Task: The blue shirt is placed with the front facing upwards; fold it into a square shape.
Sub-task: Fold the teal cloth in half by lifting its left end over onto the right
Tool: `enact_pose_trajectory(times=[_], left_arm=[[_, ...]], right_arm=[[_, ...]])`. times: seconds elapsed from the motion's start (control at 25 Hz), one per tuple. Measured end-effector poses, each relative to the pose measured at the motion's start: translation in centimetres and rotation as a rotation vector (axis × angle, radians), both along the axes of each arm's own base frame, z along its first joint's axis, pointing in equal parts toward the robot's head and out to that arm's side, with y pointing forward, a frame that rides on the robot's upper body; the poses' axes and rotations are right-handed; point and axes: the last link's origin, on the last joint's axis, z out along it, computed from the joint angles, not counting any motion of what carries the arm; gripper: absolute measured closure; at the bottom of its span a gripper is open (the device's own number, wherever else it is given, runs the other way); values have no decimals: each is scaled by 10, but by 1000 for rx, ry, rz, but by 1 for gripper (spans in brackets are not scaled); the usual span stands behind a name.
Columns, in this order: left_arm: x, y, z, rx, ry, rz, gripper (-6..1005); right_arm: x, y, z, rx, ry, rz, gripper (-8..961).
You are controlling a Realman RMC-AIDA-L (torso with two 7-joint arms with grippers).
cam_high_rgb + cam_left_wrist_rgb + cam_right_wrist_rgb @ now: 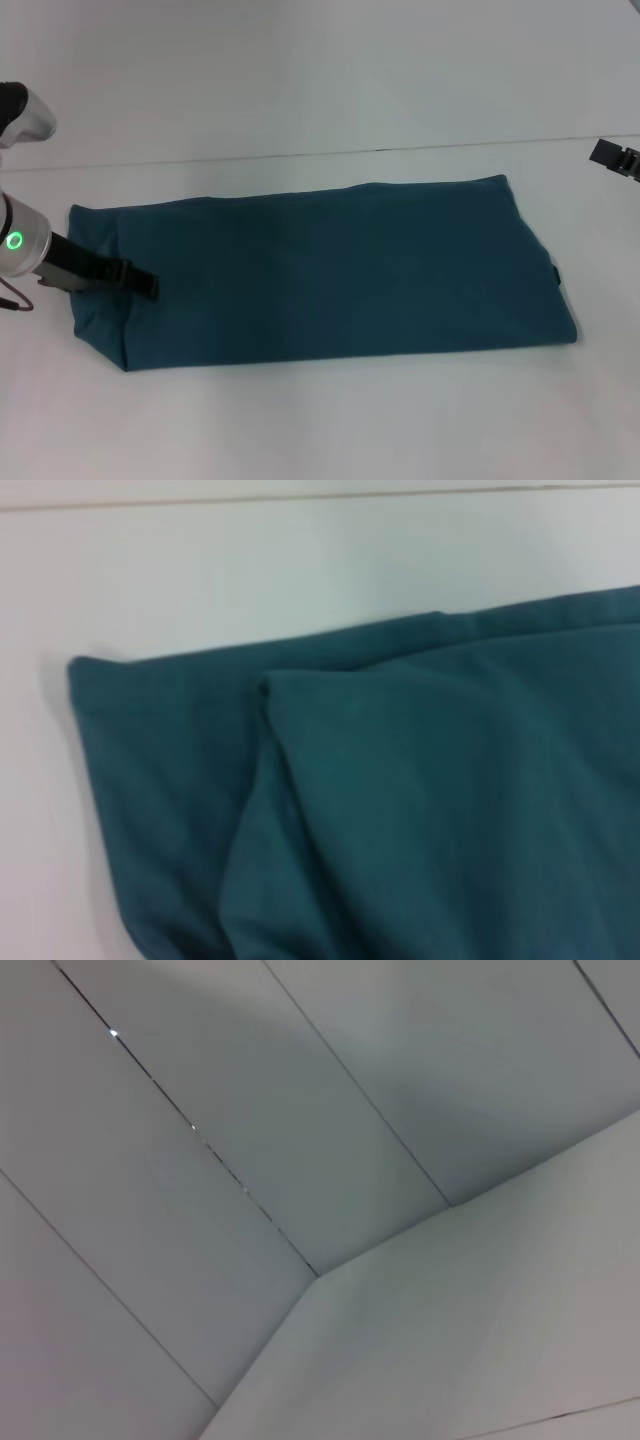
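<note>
The blue shirt (330,275) lies on the white table (320,420) as a long teal strip running left to right, with only plain fabric showing. A small dark tab (555,274) sticks out at its right end. My left gripper (140,281) reaches in from the left and sits low over the shirt's left end. The left wrist view shows that end of the shirt (420,800), with one layer lying over another and a folded corner (266,686). My right gripper (618,158) hangs at the far right edge, away from the shirt.
A thin seam (300,155) crosses the table behind the shirt. The right wrist view shows only pale panels with dark joints (215,1150). Bare white table surrounds the shirt on all sides.
</note>
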Motion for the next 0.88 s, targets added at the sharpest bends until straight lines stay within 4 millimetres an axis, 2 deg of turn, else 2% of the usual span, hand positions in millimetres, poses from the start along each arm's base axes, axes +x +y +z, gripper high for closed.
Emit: enact_pose_trajectory(times=[0.28, 0.36, 0.56, 0.88], left_arm=[[-10, 3, 6, 58, 5, 16, 185], [-12, 2, 8, 65, 7, 19, 420], [-17, 3, 11, 96, 13, 30, 639], [-25, -1, 13, 106, 20, 42, 696]], right_arm=[[0, 0, 0, 0, 5, 1, 207], [0, -1, -1, -1, 7, 0, 207], [0, -1, -1, -1, 8, 0, 207], [1, -3, -2, 1, 10, -5, 207]])
